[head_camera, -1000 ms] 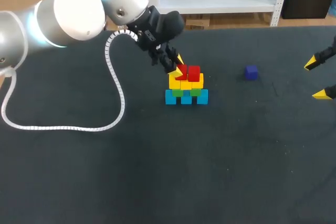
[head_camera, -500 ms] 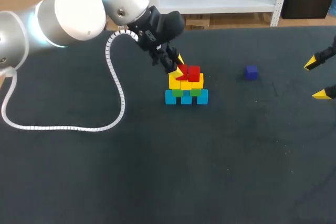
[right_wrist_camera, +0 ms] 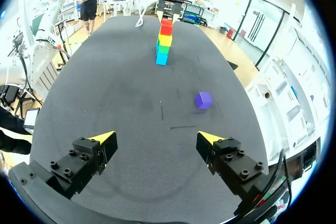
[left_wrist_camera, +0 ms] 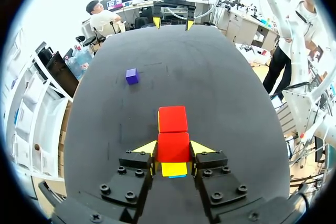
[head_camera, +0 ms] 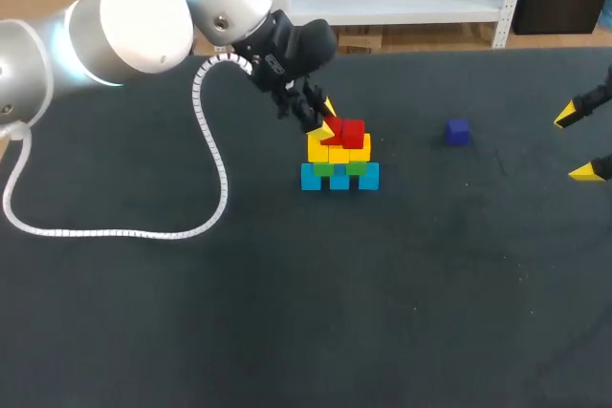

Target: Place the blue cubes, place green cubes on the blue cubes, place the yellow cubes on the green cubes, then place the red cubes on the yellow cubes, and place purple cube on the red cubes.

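The stack stands mid-table: blue cubes (head_camera: 339, 179) at the bottom, green cubes (head_camera: 356, 167) on them, yellow cubes (head_camera: 360, 148) above, two red cubes on top. My left gripper (head_camera: 327, 119) is shut on the left red cube (left_wrist_camera: 173, 147), which rests on the yellow row beside the other red cube (left_wrist_camera: 172, 118). The purple cube (head_camera: 457, 131) lies alone to the stack's right. My right gripper (right_wrist_camera: 156, 137) hangs open and holds nothing at the table's right edge; the purple cube (right_wrist_camera: 203, 99) lies ahead of it and the stack (right_wrist_camera: 164, 43) farther off.
A white coiled cable (head_camera: 206, 160) from my left arm loops over the table's left part. The dark table (head_camera: 402, 293) lies bare in front of the stack and between the stack and the purple cube.
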